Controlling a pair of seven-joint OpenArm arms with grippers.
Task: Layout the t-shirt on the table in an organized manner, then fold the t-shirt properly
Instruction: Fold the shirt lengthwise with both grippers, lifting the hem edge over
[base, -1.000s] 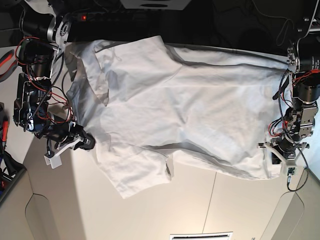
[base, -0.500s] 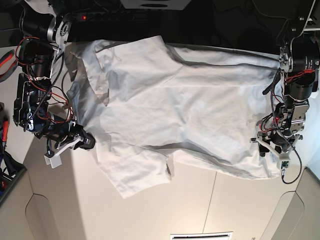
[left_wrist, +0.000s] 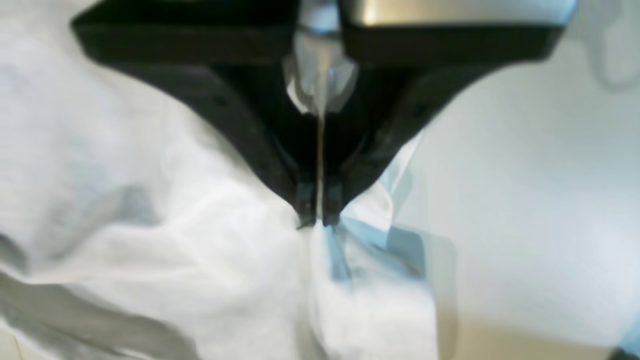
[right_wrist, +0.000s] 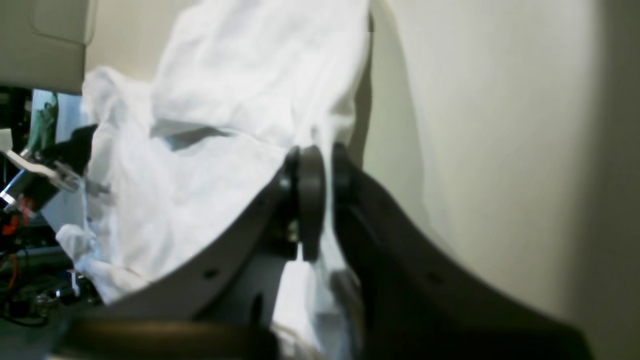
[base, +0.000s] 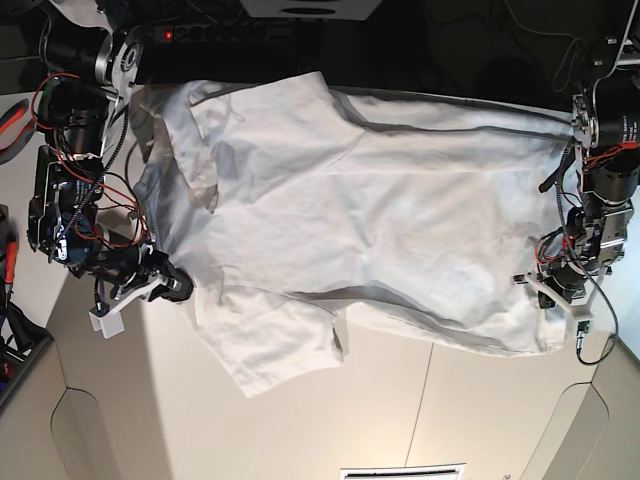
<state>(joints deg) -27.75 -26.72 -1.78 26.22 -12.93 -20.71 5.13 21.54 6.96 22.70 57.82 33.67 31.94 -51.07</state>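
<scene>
The white t-shirt lies spread across the table, collar end at the left, hem at the right, one short sleeve toward the front. My left gripper is at the hem's right edge. In the left wrist view the left gripper is shut, with t-shirt fabric bunched at its tips. My right gripper sits at the shoulder beside the front sleeve. In the right wrist view the right gripper is shut on a fold of the t-shirt.
A black power strip with a red light runs along the far edge behind the shirt. Red-handled tools and a dark bin sit at the left border. A thin seam crosses the bare tabletop in front.
The left gripper moved onto the hem edge, opened wide, then shut on the fabric. The right gripper has barely shifted and keeps its hold.
</scene>
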